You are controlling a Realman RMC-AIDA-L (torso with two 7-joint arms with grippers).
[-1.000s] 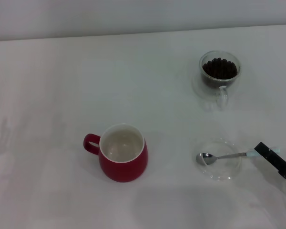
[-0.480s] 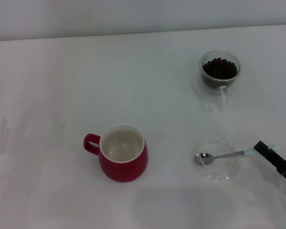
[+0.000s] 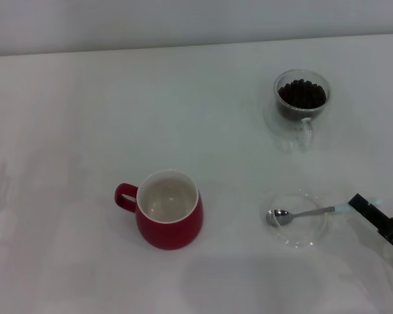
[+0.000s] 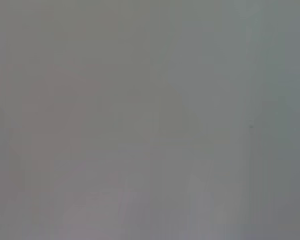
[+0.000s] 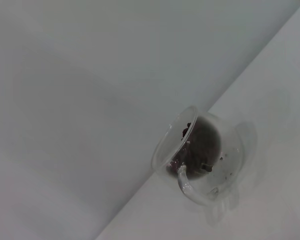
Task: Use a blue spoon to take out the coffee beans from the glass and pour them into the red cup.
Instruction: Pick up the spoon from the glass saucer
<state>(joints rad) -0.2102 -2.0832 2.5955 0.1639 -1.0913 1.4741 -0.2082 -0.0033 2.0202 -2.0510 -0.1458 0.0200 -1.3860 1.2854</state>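
Head view, coffee beans (image 3: 302,92) fill glass (image 3: 301,110), red cup (image 3: 169,218) empty

The glass (image 3: 301,108) is clear and glossy; the red cup (image 3: 169,218) looks like glazed ceramic; the blue spoon (image 3: 304,213) has a shiny metal bowl.

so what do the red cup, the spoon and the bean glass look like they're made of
Red cup: likely glazed ceramic, with an opaque glossy dark red outside and a white inside.
Blue spoon: shiny metal bowl and neck; the pale blue handle may be plastic or enamel.
Glass: clear glass, probably double-walled, since the coffee beans show through it.
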